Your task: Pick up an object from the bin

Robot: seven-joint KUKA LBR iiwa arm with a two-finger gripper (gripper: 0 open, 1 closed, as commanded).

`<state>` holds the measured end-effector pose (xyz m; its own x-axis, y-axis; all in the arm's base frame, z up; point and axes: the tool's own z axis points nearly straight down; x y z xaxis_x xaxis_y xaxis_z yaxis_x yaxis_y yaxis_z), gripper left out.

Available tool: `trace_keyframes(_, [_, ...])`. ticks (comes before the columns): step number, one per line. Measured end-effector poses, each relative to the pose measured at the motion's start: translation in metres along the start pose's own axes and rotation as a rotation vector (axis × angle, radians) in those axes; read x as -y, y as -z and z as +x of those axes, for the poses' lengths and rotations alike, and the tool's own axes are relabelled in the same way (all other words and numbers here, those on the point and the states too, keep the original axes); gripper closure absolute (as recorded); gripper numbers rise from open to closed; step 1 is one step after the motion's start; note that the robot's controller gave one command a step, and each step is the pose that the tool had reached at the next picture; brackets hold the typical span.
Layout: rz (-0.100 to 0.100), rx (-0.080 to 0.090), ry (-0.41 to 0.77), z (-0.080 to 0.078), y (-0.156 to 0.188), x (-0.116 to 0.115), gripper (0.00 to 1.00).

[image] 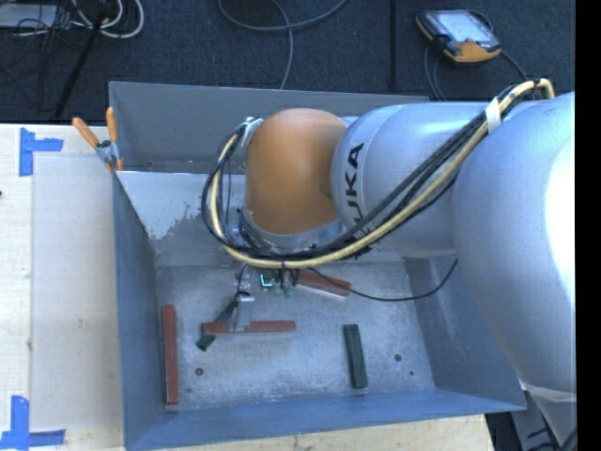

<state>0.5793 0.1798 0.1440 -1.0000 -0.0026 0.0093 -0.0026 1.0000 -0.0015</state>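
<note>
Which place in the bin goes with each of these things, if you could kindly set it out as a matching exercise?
Things:
1. long brown stick
2. short brown stick
3. dark bar

Places:
A. right part of the bin floor
B. along the left wall
C. mid-floor, lying crosswise by the tool

Pairs: 1-B, 2-C, 3-A.

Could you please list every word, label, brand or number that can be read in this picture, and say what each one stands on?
"KUKA": black letters running along the silver arm; cables cross one end, so only "UKA" reads plainly.
Handheld device on the dark floor above the bin: whatever its screen shows is too small to read.
Brown sticks and dark green stick in the bin: no lettering to be seen.
</note>
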Motion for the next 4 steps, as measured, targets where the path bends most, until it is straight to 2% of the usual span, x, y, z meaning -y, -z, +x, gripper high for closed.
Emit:
trace_keyframes(1, [-0.001,0.007,-0.004,-0.002,0.004,0.001,0.0])
trace_keyframes(2, [-0.002,0.013,0.054,0.031,-0.04,0.008,0.0])
trace_keyframes(3, [0.002,0.002,0.065,0.044,-0.059,0.008,0.0])
trace_keyframes(4, [0.0,0.004,0.05,0.065,-0.046,0.007,0.0])
